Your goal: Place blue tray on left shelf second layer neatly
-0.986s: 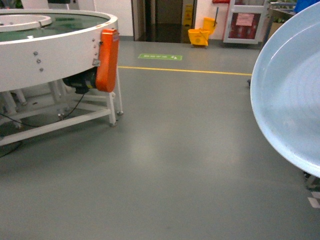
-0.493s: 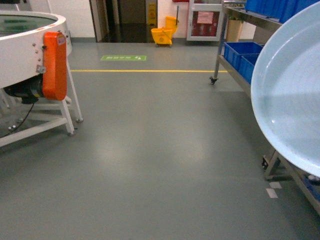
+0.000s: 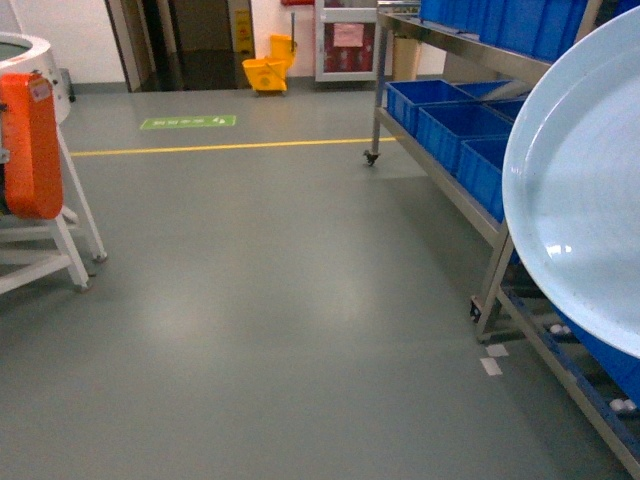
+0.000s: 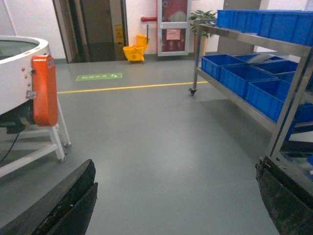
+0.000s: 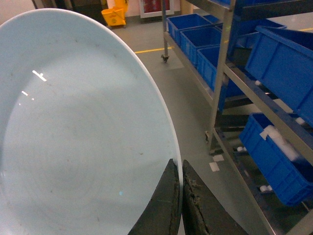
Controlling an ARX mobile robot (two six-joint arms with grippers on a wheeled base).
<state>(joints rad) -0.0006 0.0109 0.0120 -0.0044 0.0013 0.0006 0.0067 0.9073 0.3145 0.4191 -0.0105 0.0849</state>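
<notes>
The blue tray [image 3: 585,200] is pale, round and glossy. It is held up on edge at the right of the head view and fills the left of the right wrist view [image 5: 83,127]. My right gripper [image 5: 178,162] is shut on its rim, one finger on each face. A stainless-steel shelf [image 3: 445,185] runs along the right, and its middle layer [image 4: 237,97] carries royal-blue crates [image 3: 440,115]. My left gripper [image 4: 175,164] is open over bare floor, holding nothing. Neither gripper shows in the head view.
A white round machine with an orange cover [image 3: 30,150] stands on legs at the left. A yellow mop bucket [image 3: 265,72] sits by the far doorway beyond a yellow floor line [image 3: 230,146]. White tape marks [image 3: 491,365] lie beside the shelf's caster foot. More blue crates [image 5: 274,161] sit on the lower tier.
The view has swung to the right: the white machine slid off to the left and the steel shelf with blue crates came in at the right. The tray stays put in my right gripper.
</notes>
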